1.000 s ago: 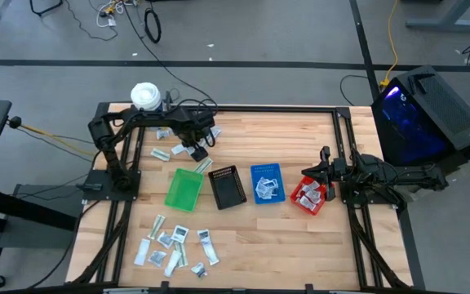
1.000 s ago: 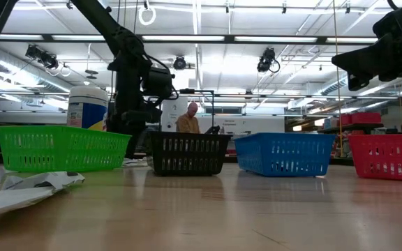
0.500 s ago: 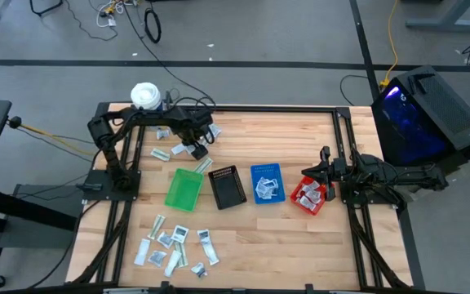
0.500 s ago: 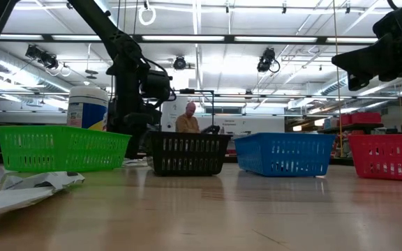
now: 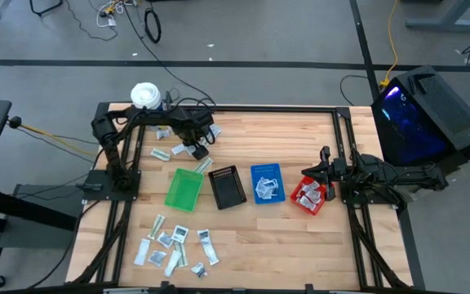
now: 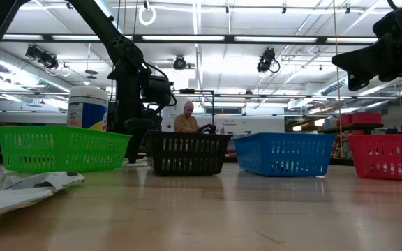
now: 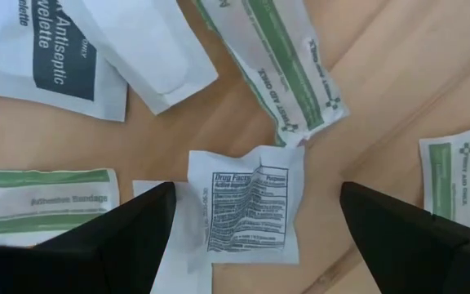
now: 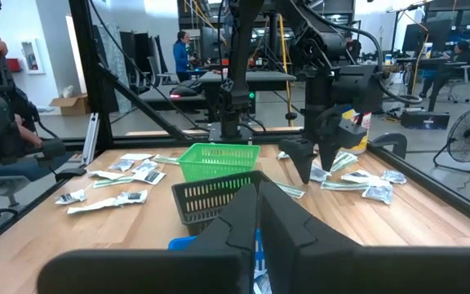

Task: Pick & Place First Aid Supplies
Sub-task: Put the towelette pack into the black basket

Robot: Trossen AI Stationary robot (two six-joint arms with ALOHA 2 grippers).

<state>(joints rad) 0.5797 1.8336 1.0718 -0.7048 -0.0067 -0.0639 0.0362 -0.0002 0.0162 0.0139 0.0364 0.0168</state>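
Wooden plank table [image 5: 300, 131] — flat crinkled sachet [image 7: 248, 206] under spread left claw [image 7: 251, 220].

clear: table centre | blocked: four bins [image 5: 228, 186] (in a row)

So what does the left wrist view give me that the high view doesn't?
Left wrist only: print on the packets, a Drug Facts sachet lying between the open left gripper's fingers, and bandage strips beside it.
High only: the four bins, green, black, blue, red, and the shut right gripper over the red one.
Both: the packet pile under the left gripper.
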